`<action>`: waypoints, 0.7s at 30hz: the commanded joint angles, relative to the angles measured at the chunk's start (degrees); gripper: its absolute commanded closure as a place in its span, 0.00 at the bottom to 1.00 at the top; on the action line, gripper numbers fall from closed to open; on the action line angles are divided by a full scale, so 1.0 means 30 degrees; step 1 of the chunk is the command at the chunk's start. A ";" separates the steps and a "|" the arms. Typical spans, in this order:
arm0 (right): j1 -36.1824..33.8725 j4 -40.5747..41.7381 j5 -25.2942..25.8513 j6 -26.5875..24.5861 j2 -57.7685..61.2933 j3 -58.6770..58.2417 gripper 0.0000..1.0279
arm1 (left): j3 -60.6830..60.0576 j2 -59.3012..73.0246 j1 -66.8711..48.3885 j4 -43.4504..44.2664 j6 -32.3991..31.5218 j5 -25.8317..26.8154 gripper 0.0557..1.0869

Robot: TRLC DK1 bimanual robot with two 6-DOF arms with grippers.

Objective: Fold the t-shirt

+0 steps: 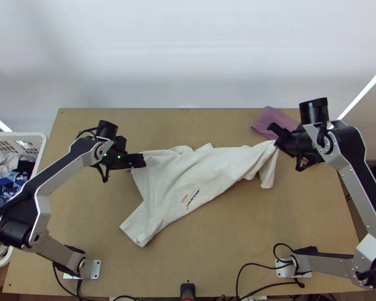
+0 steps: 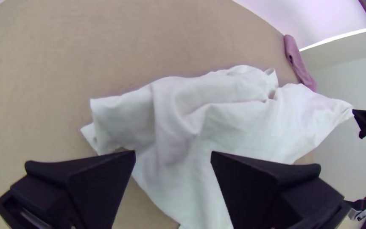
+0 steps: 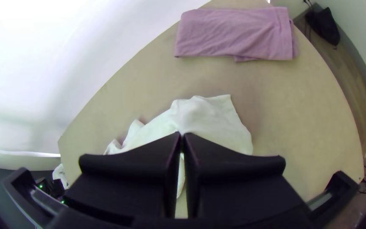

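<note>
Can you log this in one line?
right tool: shut on white shirt | left tool: open by shirt | shirt: rumpled | purple cloth: folded

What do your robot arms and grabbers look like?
The left arm and right arm have silvery-grey links and chunky black joints. Thin black cables curl near their bases. Tiny green lights glow near the end of the left arm. The left gripper and right gripper each have two wide, flat black fingers.

The white t-shirt (image 1: 183, 175) lies stretched and rumpled across the table (image 1: 228, 251).
</note>
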 commanded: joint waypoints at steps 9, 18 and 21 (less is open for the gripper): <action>0.0531 0.1128 0.0222 0.0554 -0.0705 0.0397 0.97 | 0.1050 0.1441 -0.0606 0.3864 -0.0680 -0.0336 0.96; 0.0531 0.3735 0.1101 0.0876 0.0291 0.1539 0.97 | 0.8140 0.1587 0.1445 0.2926 -0.2907 -0.0512 0.96; 0.0473 0.4760 0.1423 0.1023 0.1023 0.2858 0.97 | 1.0835 0.1763 0.2148 0.2311 -0.3492 -0.0512 0.96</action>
